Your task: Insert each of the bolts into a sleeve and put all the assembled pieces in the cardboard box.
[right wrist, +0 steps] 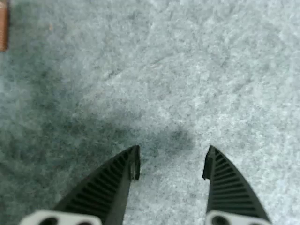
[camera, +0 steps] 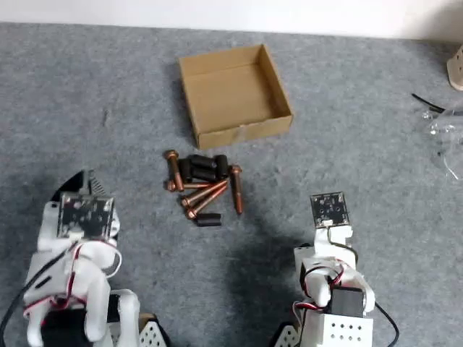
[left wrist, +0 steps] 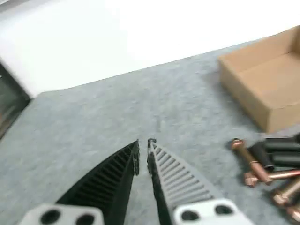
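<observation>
Several copper bolts (camera: 205,189) lie in a loose pile on the grey mat, mixed with black sleeves (camera: 203,168). One sleeve (camera: 208,220) lies apart at the pile's near side. The cardboard box (camera: 276,85) stands empty just beyond the pile. My left gripper (left wrist: 143,153) is shut and holds nothing. It is raised at the near left (camera: 84,177), left of the bolts (left wrist: 249,162) and sleeves (left wrist: 277,153). My right gripper (right wrist: 171,164) stands open over bare mat at the near right. A bolt end (right wrist: 3,27) shows at that view's edge.
A clear plastic piece with a black cable (camera: 440,121) and a beige object (camera: 456,69) lie at the far right edge. A white surface borders the mat at the back. Bare mat surrounds the pile.
</observation>
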`<state>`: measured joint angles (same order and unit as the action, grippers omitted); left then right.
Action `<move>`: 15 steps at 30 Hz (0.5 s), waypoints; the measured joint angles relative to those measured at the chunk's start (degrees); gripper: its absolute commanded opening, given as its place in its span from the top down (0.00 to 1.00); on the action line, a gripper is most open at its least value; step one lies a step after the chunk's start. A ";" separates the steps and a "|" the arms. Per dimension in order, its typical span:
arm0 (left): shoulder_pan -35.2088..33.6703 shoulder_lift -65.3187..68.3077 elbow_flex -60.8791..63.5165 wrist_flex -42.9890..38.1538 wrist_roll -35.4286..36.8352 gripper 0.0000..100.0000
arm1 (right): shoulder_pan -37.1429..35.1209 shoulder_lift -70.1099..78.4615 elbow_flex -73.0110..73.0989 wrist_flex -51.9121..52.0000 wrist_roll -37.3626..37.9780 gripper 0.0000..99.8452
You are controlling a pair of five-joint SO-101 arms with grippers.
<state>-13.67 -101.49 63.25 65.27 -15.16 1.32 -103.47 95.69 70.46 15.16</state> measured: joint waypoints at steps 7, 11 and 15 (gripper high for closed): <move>2.64 23.74 -8.44 -3.69 3.52 0.95 | 0.00 0.00 0.00 0.00 0.00 0.79; 4.40 42.73 -17.93 -3.69 6.77 0.95 | 0.00 0.00 0.00 0.00 0.00 0.79; 7.30 60.75 -26.46 -3.69 8.79 0.95 | 0.97 0.00 0.00 0.00 0.00 0.79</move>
<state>-6.37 -40.75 36.79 61.58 -6.37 2.29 -103.47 95.69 70.46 15.16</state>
